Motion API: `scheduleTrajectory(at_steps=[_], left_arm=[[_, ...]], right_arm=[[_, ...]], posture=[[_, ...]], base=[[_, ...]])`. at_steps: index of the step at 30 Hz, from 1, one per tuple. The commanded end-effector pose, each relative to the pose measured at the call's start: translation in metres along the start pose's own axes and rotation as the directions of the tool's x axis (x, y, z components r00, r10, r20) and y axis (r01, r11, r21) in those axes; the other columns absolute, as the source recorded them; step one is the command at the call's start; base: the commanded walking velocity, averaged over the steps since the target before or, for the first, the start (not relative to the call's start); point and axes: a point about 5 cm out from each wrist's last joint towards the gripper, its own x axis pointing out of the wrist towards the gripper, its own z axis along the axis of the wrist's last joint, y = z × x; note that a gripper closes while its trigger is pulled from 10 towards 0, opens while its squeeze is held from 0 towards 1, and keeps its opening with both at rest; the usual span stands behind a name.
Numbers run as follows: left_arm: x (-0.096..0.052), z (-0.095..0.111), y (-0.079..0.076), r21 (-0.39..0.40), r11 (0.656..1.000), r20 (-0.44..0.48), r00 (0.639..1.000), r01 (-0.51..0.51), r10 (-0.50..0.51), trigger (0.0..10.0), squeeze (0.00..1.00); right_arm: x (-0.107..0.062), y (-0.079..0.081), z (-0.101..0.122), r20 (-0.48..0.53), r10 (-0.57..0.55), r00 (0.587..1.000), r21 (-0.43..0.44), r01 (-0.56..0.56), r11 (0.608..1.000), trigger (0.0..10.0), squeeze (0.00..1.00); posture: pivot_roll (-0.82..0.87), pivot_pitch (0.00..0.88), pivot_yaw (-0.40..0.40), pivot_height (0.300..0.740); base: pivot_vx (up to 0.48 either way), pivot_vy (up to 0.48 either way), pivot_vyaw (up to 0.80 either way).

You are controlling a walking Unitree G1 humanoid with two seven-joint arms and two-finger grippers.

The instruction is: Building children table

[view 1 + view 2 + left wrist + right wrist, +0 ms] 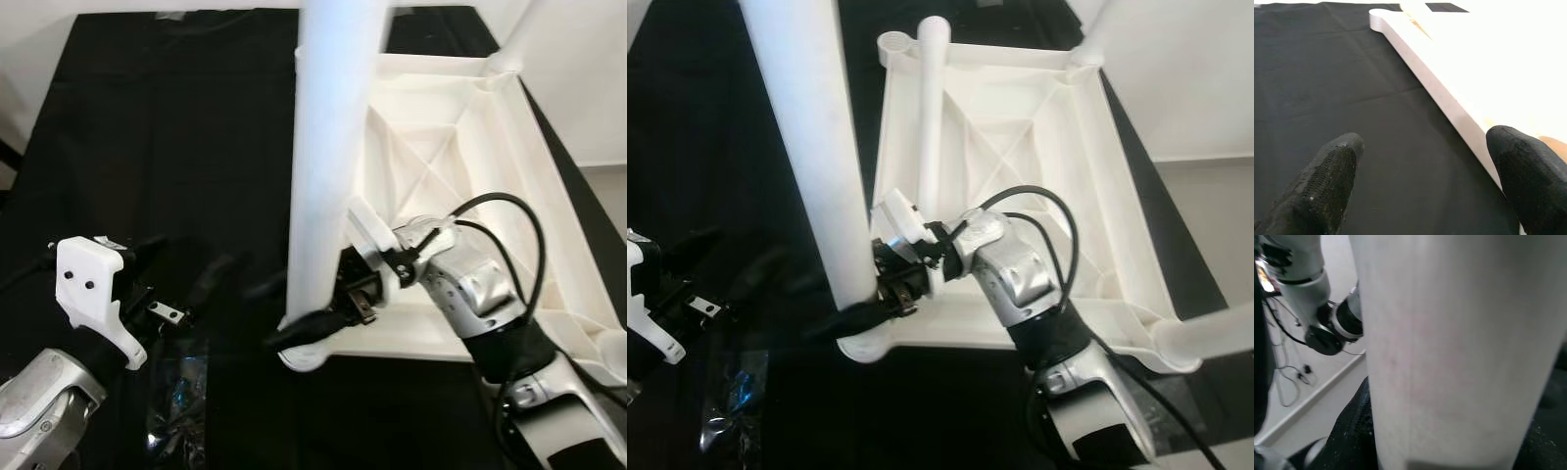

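Right gripper (313,318) is clamped on the white leg (328,147) standing in the near-left corner socket of the upturned tabletop (509,166). Left gripper (1425,186) hangs open over the black cloth (147,127), just beside the tabletop's edge.

- The upside-down white table top (549,196) fills the right half of the black cloth (167,127); the cloth's left half lies bare.
- An upright white leg (328,157) stands at its near left corner, the right hand (318,318) closed round its base.
- The left hand (1420,181), fingers spread, hovers over bare cloth beside the table top's edge.
- A crumpled plastic bag (176,406) lies near the left arm.
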Motion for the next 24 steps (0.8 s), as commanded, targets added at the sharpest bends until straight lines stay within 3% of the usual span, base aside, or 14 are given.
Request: scheduleTrajectory(at_steps=[1,8,10,19,22,24], left_arm=[[-0.003,-0.001,-0.002,0.005,1.000,-0.026,1.000,0.016,-0.016,10.0,0.00],[-0.003,-0.001,-0.001,0.003,1.000,-0.026,0.999,0.020,-0.020,10.0,0.00],[-0.004,0.000,-0.001,0.001,1.000,-0.027,0.999,0.024,-0.024,10.0,0.00],[-0.004,-0.001,-0.001,0.000,1.000,-0.028,0.999,0.027,-0.027,10.0,0.00],[-0.004,-0.001,-0.002,-0.001,1.000,-0.029,0.999,0.027,-0.027,10.0,0.00],[-0.004,-0.001,-0.002,-0.002,1.000,-0.029,0.999,0.029,-0.029,10.0,0.00]], right_arm=[[-0.002,-0.002,-0.017,-0.090,-0.069,0.994,0.020,0.071,0.997,10.0,0.00],[-0.003,-0.001,-0.020,-0.098,-0.087,0.991,-0.003,0.087,0.996,10.0,0.00],[-0.010,-0.009,-0.019,-0.098,-0.165,0.981,-0.057,0.160,0.985,10.0,0.00],[-0.013,-0.024,-0.011,-0.049,-0.287,0.957,-0.125,0.279,0.952,10.0,0.00],[-0.011,-0.023,-0.011,-0.044,-0.273,0.961,-0.113,0.266,0.957,10.0,0.00],[-0.008,-0.010,-0.015,-0.056,-0.139,0.989,-0.037,0.137,0.990,10.0,0.00]], posture=[[0.07,0.384,-0.075,0.740],[0.07,0.381,-0.076,0.740],[0.07,0.380,-0.073,0.740],[0.07,0.376,-0.070,0.740],[0.07,0.374,-0.069,0.740],[0.07,0.371,-0.067,0.740]], base=[[0.000,0.000,0.00],[0.000,0.000,0.00],[0.000,0.000,0.00],[0.000,0.000,0.00],[0.000,0.000,0.00],[0.000,0.000,0.00]])
